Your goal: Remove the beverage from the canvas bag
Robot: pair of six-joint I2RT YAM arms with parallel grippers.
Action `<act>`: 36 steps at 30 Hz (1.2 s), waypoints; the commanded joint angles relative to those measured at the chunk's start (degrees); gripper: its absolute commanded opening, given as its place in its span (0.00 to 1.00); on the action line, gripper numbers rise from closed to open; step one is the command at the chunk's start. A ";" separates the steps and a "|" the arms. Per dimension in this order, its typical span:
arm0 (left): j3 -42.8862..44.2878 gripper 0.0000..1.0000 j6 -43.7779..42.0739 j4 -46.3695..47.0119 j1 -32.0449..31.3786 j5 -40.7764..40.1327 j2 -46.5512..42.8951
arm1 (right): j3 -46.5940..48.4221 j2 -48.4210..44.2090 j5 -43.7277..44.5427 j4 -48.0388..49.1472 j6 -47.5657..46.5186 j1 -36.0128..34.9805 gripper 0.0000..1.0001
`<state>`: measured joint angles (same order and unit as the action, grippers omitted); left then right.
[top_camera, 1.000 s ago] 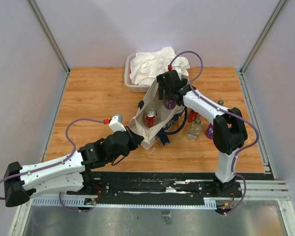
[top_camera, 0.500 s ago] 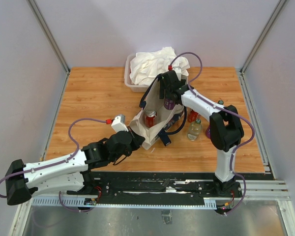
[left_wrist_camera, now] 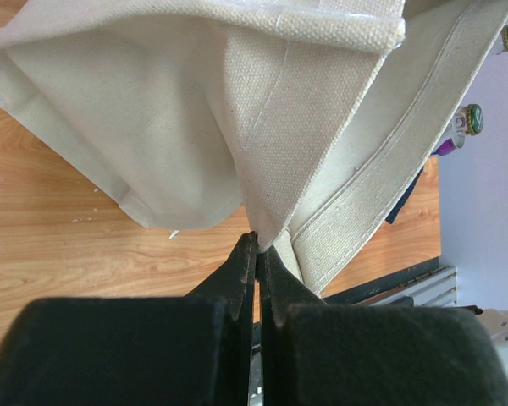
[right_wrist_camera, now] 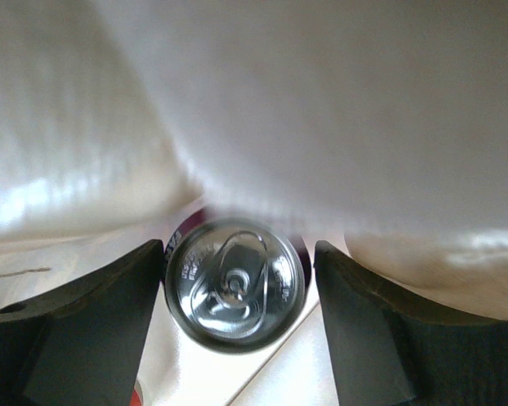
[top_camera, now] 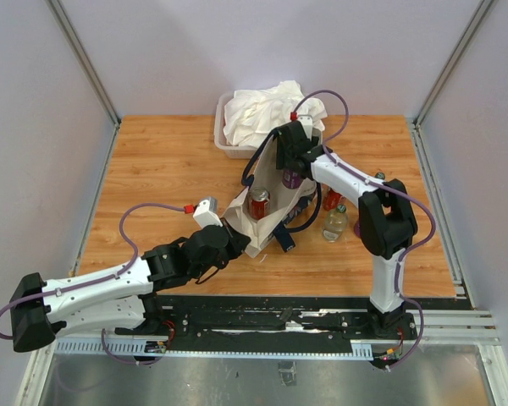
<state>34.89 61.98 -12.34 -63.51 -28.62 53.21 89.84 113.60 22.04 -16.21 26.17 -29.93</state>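
The cream canvas bag (top_camera: pixel 242 213) stands open mid-table, with a red can (top_camera: pixel 258 203) and a purple can (top_camera: pixel 292 178) upright inside. My right gripper (top_camera: pixel 289 162) reaches down into the bag's far end. In the right wrist view the purple can's silver top (right_wrist_camera: pixel 234 283) sits between the dark fingers (right_wrist_camera: pixel 110 321) of my right gripper (right_wrist_camera: pixel 239 264). The left finger is at the can's side and a small gap shows at the right finger. My left gripper (left_wrist_camera: pixel 257 245) is shut on the near corner seam of the bag (left_wrist_camera: pixel 178 110).
A clear tub of white cloth (top_camera: pixel 267 114) stands right behind the bag. A clear bottle (top_camera: pixel 335 224), a red can (top_camera: pixel 331 200) and a purple bottle (top_camera: pixel 361 225) stand to the bag's right. A navy strap (top_camera: pixel 284 237) trails off the bag's front.
My right gripper's jaws have narrowed around the purple can and that arm has edged slightly left. The left gripper keeps its hold on the bag's corner.
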 commanded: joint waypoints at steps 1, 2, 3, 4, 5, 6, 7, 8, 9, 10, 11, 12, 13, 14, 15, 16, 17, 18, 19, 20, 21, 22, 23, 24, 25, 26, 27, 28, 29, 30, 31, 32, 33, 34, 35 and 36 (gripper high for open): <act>-1.57 0.00 -0.78 -4.62 -0.17 1.14 0.93 | -2.21 5.79 -2.53 -9.02 0.39 3.13 0.75; -1.59 0.00 -0.76 -4.62 -0.19 1.13 0.93 | -2.36 5.92 -2.84 -9.16 0.31 3.13 0.76; -1.64 0.01 -0.64 -4.62 -0.16 1.10 0.93 | -2.39 6.02 -3.02 -9.30 0.35 3.13 0.78; -1.67 0.01 -0.63 -4.69 -0.14 1.10 0.86 | -2.40 6.23 -3.15 -9.62 0.30 3.14 0.80; -1.79 0.00 -0.58 -4.71 -0.21 1.03 0.89 | -2.42 6.32 -3.23 -9.82 0.29 3.19 0.80; -1.88 0.01 -0.50 -4.71 -0.19 0.97 0.83 | -2.39 6.47 -3.28 -10.07 0.31 3.13 0.79; -1.97 0.00 -0.34 -4.76 -0.16 1.01 0.79 | -2.39 6.50 -3.22 -10.07 0.33 3.13 0.77; -2.08 0.00 -0.28 -4.79 -0.13 0.94 0.68 | -2.58 6.41 -3.09 -10.19 0.35 3.13 0.73; -2.14 0.00 -0.15 -4.80 -0.17 0.97 0.59 | -2.59 6.30 -2.92 -10.18 0.37 3.13 0.69; -2.31 0.01 -0.11 -4.87 -0.19 0.94 0.44 | -2.84 5.93 -2.59 -10.00 0.45 3.13 0.65; -2.41 0.01 0.05 -4.95 -0.16 0.91 0.34 | -3.10 5.48 -2.44 -9.61 0.35 3.10 0.61; -2.50 0.00 0.16 -5.01 -0.19 0.78 0.21 | -3.44 4.98 -2.37 -9.05 0.23 3.12 0.58; -2.59 0.00 0.31 -5.12 -0.13 0.75 0.15 | -3.84 4.46 -2.48 -8.40 -0.12 3.13 0.55; -2.59 0.00 0.29 -5.15 -0.18 0.62 0.09 | -4.10 3.91 -2.71 -7.72 -0.44 3.13 0.51; -2.63 0.00 0.41 -5.20 -0.16 0.51 -0.02 | -4.12 3.43 -3.09 -7.14 -0.89 3.15 0.47; -2.64 0.00 0.39 -5.23 -0.15 0.50 -0.03 | -4.22 2.96 -3.54 -6.83 -1.42 3.17 0.42; -2.59 0.01 0.35 -5.28 -0.18 0.34 -0.11 | -4.16 2.34 -4.47 -6.45 -2.20 3.13 0.25; -2.55 0.01 0.40 -5.32 -0.19 0.33 -0.10 | -3.99 1.65 -4.90 -6.16 -2.49 3.11 0.04; -2.36 0.01 0.35 -5.45 -0.15 0.20 -0.08 | -3.99 0.77 -5.63 -5.90 -3.01 2.97 0.01; -2.33 0.01 0.31 -5.54 -0.13 0.12 -0.12 | -4.22 -0.53 -6.93 -5.07 -3.68 2.95 0.01; -2.23 0.01 0.27 -5.63 -0.20 0.05 -0.12 | -4.41 -2.12 -8.53 -3.96 -4.64 2.95 0.01; -2.16 0.01 0.28 -5.70 -0.18 -0.10 -0.12 | -4.53 -3.62 -10.07 -2.93 -5.66 2.88 0.01; -2.10 0.01 0.17 -5.76 -0.18 -0.21 -0.12 | -4.33 -5.05 -11.25 -2.26 -6.77 2.68 0.01; -1.99 0.01 0.08 -5.76 -0.14 -0.28 -0.12 | -4.04 -6.31 -12.23 -2.06 -7.89 2.51 0.01; -1.95 0.00 -0.12 -5.89 -0.16 -0.29 -0.08 | -3.19 -7.51 -12.85 -2.16 -9.06 2.27 0.01; -1.87 0.00 -0.15 -5.94 -0.21 -0.36 -0.05 | -1.69 -8.53 -13.38 -2.73 -10.18 1.91 0.01; -1.77 0.01 -0.15 -5.94 -0.15 -0.41 -0.04 | -0.56 -9.85 -13.87 -3.92 -11.12 1.57 0.01; -1.84 0.00 -0.15 -5.99 -0.14 -0.46 0.01 | 0.58 -10.87 -14.28 -4.94 -12.17 1.22 0.01; -1.82 0.00 -0.13 -6.03 -0.17 -0.57 0.06 | 1.42 -11.85 -14.75 -5.64 -13.20 0.76 0.01; -1.80 0.00 -0.07 -6.10 -0.16 -0.66 0.05 | 2.05 -13.01 -15.02 -6.07 -14.09 0.24 0.01; -1.79 0.00 -0.01 -6.05 -0.15 -0.72 0.10 | 2.27 -14.26 -15.25 -6.52 -15.34 -0.30 0.01; -1.91 0.00 0.05 -6.03 -0.19 -0.86 0.13 | 2.48 -15.48 -15.42 -6.89 -16.01 -0.91 0.01; -1.93 0.00 0.14 -6.03 -0.13 -0.97 0.20 | 2.33 -16.88 -15.38 -7.17 -16.59 -1.43 0.01; -1.87 0.00 0.23 -6.09 -0.19 -1.15 0.30 | 2.21 -18.19 -15.13 -7.58 -17.17 -1.98 0.01; -1.85 0.00 0.30 -6.07 -0.14 -1.17 0.39 | 1.85 -19.73 -14.99 -7.84 -17.73 -2.55 0.01; -1.80 0.00 0.36 -6.11 -0.17 -1.25 0.47 | 1.46 -21.33 -14.89 -7.94 -18.22 -3.10 0.01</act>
<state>34.04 62.83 -14.83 -63.51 -28.88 53.15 88.64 100.01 7.49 -24.38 12.60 -30.63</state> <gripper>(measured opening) 0.018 0.672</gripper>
